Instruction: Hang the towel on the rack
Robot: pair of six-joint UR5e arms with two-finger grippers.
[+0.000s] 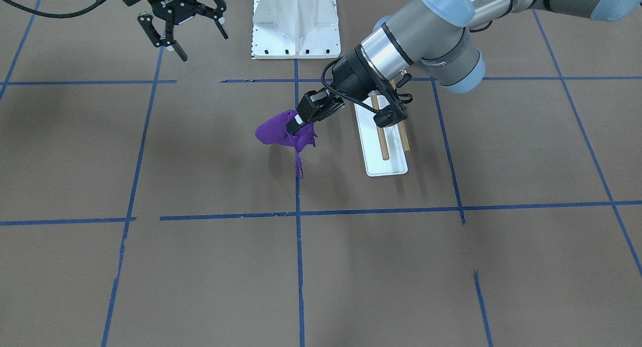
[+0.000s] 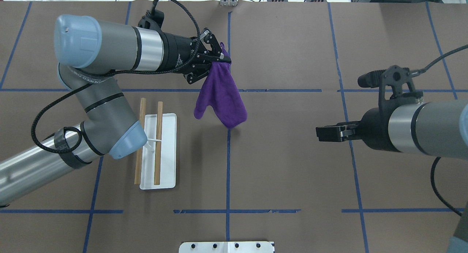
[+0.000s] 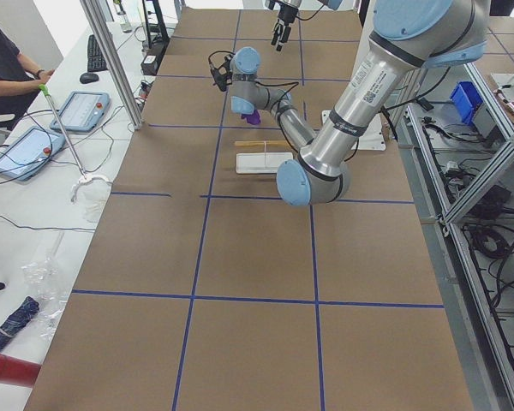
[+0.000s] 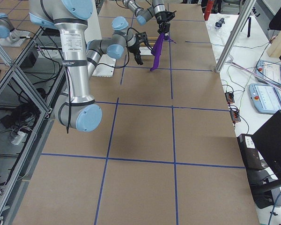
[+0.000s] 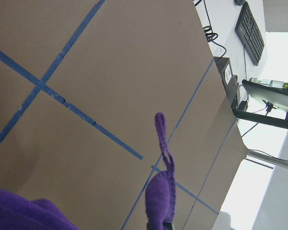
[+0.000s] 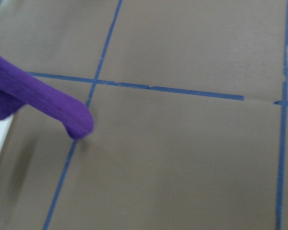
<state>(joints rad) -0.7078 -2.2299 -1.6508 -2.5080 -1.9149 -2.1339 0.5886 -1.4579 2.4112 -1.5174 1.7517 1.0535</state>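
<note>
White "ROBOTIQ" lettering stands on the black body of the right hand (image 1: 203,46), upright in the front-facing view. The left arm (image 2: 100,103) carries pale "UNIVERSAL" lettering on its grey elbow joint, only partly legible. White print on that arm's black wrist coupling is too small to read, and so is the dark print on both arms' upright tubes in the side views

You see the purple towel (image 2: 221,99) dangling limp from the left gripper (image 2: 222,59), near the rack (image 2: 167,154), whose two wooden rods run parallel over its white base
</note>
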